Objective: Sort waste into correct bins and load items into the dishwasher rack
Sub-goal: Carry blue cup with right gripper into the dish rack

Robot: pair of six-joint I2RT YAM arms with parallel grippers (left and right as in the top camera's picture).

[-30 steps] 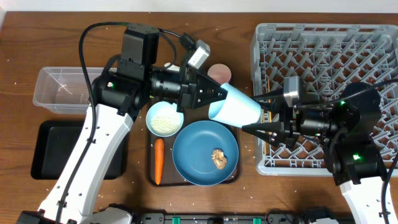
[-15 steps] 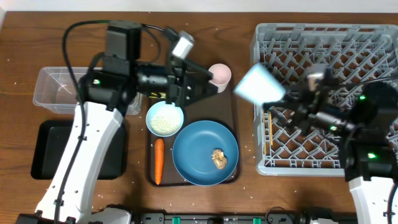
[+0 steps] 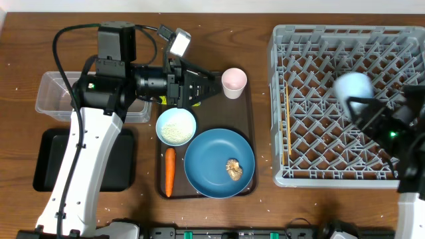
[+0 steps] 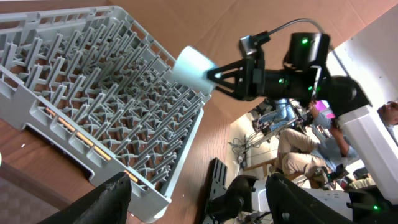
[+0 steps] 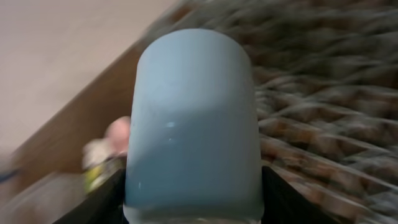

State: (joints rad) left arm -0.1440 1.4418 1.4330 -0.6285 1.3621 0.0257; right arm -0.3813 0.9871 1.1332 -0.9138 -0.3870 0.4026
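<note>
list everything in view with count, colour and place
dishwasher rack: one, grey, right
light-blue cup: one, over the rack
pink cup: one, pale, serving tray's top
bowl: one, white, rice inside, on serving tray
plate: one, blue, on serving tray
food lump: one, brown, on plate
carrot: one, orange, beside plate
serving tray: one, dark brown, centre
tub: one, clear, far left
black tray: one, left, next to tub
left gripper: open, empty, near pink cup
right gripper: shut on light-blue cup

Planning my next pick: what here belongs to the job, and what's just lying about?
Job: light-blue cup, pink cup, white bowl, blue plate, carrot, brown lump, rack, clear tub, black tray.
Lying about: dark-brown serving tray.
</note>
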